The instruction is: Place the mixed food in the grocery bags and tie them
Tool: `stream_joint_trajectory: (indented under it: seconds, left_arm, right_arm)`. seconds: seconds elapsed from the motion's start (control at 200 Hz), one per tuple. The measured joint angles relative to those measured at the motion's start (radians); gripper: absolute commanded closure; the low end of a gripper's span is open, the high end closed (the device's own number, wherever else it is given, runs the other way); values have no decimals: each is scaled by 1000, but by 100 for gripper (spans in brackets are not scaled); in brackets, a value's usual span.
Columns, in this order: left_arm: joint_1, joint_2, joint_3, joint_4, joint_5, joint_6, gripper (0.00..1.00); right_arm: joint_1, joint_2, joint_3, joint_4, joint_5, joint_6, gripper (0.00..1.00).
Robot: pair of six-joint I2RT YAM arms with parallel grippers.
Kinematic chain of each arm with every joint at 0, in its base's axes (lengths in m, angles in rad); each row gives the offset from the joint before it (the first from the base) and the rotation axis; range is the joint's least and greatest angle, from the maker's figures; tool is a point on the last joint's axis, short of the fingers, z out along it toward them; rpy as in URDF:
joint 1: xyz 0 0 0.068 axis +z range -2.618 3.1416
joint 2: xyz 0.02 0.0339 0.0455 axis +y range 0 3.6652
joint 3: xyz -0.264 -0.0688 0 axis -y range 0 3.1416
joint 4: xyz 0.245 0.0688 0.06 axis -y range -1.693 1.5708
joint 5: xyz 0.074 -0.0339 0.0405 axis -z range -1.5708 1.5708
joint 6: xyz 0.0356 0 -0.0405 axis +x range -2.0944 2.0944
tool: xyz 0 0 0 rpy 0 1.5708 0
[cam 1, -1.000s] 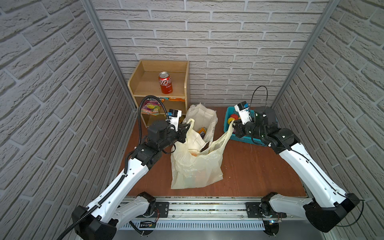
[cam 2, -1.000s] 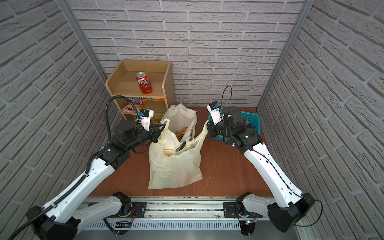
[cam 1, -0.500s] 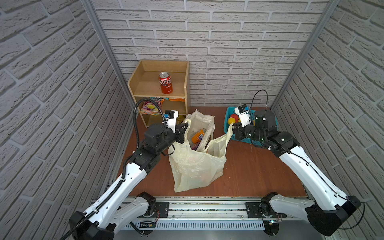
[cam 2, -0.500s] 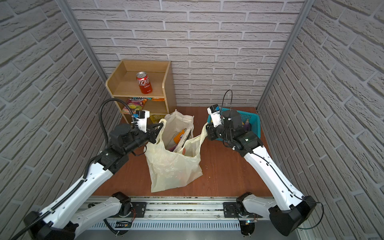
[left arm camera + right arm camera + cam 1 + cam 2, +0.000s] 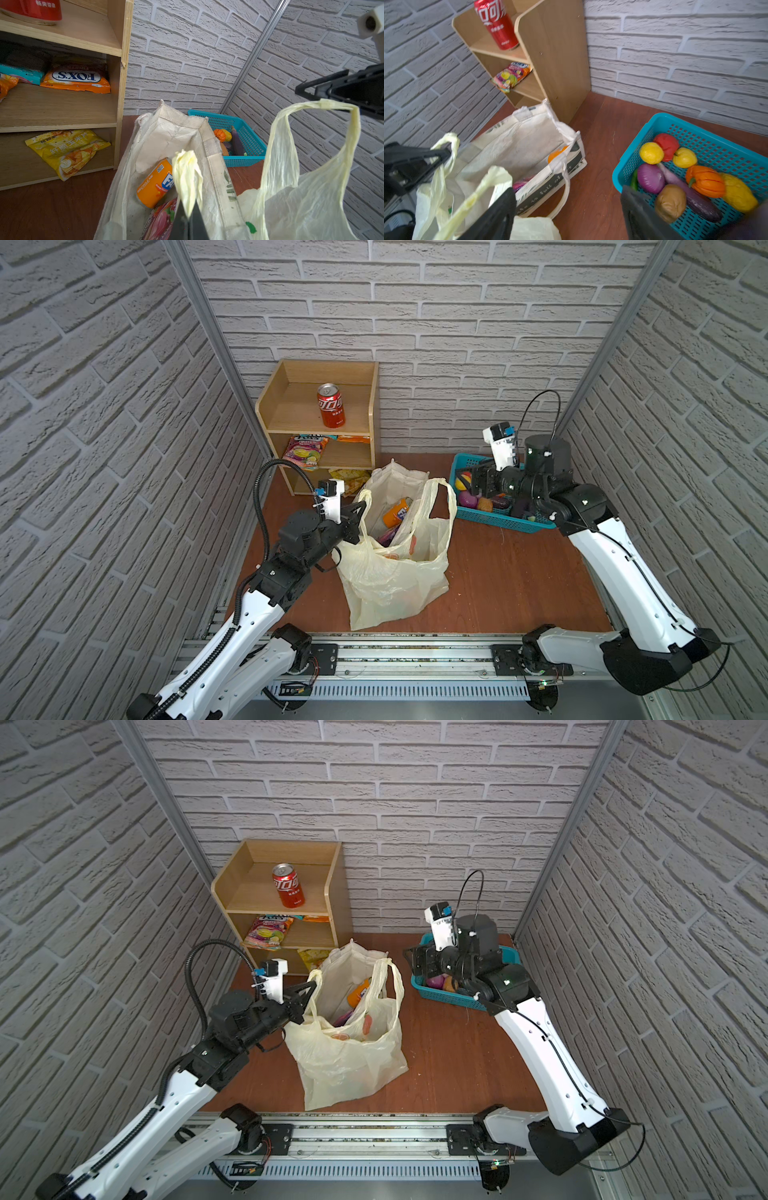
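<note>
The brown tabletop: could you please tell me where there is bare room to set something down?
The widest bare patch of tabletop lies between the plastic bag, the blue basket and the front rail. A narrower strip runs in front of the shelf, left of the bags. Crowded at the back, where canvas tote, plastic bag and basket stand close.

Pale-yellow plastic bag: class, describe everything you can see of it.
The plastic bag is thin, translucent, crinkled pale yellow, standing open on the wooden table against the canvas tote. Orange shapes show through it. The shut left hand pinches one loop handle; the other handle stands beside the open right hand, contact unclear.
</note>
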Motion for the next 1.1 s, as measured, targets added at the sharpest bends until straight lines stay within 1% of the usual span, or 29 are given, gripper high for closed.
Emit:
stream_joint_trajectory:
  seconds: [0.115, 0.21, 0.34, 0.435, 0.525, 0.605, 0.645, 0.685, 0.69, 0.695, 0.7, 0.715, 0.72, 0.725, 0.73, 0.735, 0.755, 0.76, 0.77, 0.78, 0.795, 0.8, 0.805, 0.845, 0.97, 1.04, 1.05, 1.1]
  left_arm:
    - [0, 5, 0, 2, 1, 1, 100]
    - [0, 9, 0, 6, 5, 1, 100]
    - [0, 14, 0, 8, 14, 1, 100]
    - [0, 14, 0, 12, 20, 0, 100]
    - [0, 15, 0, 21, 24, 0, 100]
    - [0, 18, 0, 29, 29, 0, 100]
    - [0, 21, 0, 31, 33, 0, 100]
    - [0, 25, 1, 31, 36, 0, 100]
    - [0, 26, 1, 32, 37, 0, 100]
    - [0, 27, 0, 32, 38, 0, 100]
    - [0, 27, 0, 32, 38, 0, 100]
    - [0, 28, 1, 32, 39, 0, 100]
    - [0, 29, 1, 32, 39, 0, 100]
    - [0, 30, 1, 32, 40, 0, 100]
    - [0, 30, 1, 32, 40, 0, 100]
    - [0, 30, 1, 32, 40, 0, 100]
    - [0, 33, 1, 33, 42, 0, 100]
    - [0, 33, 1, 33, 43, 0, 100]
    - [0, 35, 1, 35, 44, 0, 100]
    - [0, 35, 1, 35, 44, 0, 100]
    - [0, 37, 1, 36, 45, 0, 100]
    - [0, 38, 1, 37, 46, 0, 100]
    - [0, 38, 1, 37, 46, 0, 100]
    - [0, 42, 1, 39, 47, 0, 100]
    - [0, 48, 1, 47, 56, 0, 100]
    - [0, 50, 3, 54, 61, 0, 100]
    - [0, 50, 3, 55, 62, 0, 100]
    - [0, 53, 6, 58, 65, 0, 100]
  right_arm:
    - [-41, 98, 96, -9, -24, 17, 18]
    - [-46, 228, 174, -23, -59, 18, 16]
    - [-44, 415, 241, -44, -149, 9, 13]
    - [-39, 512, 253, -58, -204, 5, 12]
    - [-25, 547, 236, -62, -228, 6, 12]
    - [-5, 551, 217, -66, -245, 10, 15]
    - [5, 553, 217, -62, -251, 14, 19]
    - [14, 556, 219, -56, -257, 16, 28]
    - [15, 558, 220, -56, -259, 19, 33]
    - [16, 559, 221, -56, -260, 20, 35]
    - [16, 559, 221, -56, -260, 20, 35]
    - [19, 565, 227, -56, -261, 19, 40]
    - [20, 568, 230, -56, -262, 20, 43]
    - [21, 570, 233, -56, -263, 23, 48]
    - [22, 574, 236, -55, -264, 28, 51]
    - [22, 574, 236, -55, -264, 28, 51]
    - [24, 584, 245, -52, -266, 27, 59]
    - [25, 587, 247, -52, -266, 26, 64]
    - [26, 596, 255, -52, -267, 29, 69]
    - [27, 604, 264, -55, -267, 30, 70]
    - [29, 614, 275, -55, -267, 29, 76]
    - [30, 620, 280, -55, -267, 33, 80]
    - [30, 620, 280, -55, -267, 33, 80]
    - [33, 671, 337, -61, -265, 33, 93]
    - [27, 818, 515, -98, -257, 33, 95]
    - [18, 892, 647, -156, -252, 33, 95]
    - [13, 917, 700, -175, -249, 33, 94]
    - [2, 964, 795, -207, -245, 34, 95]
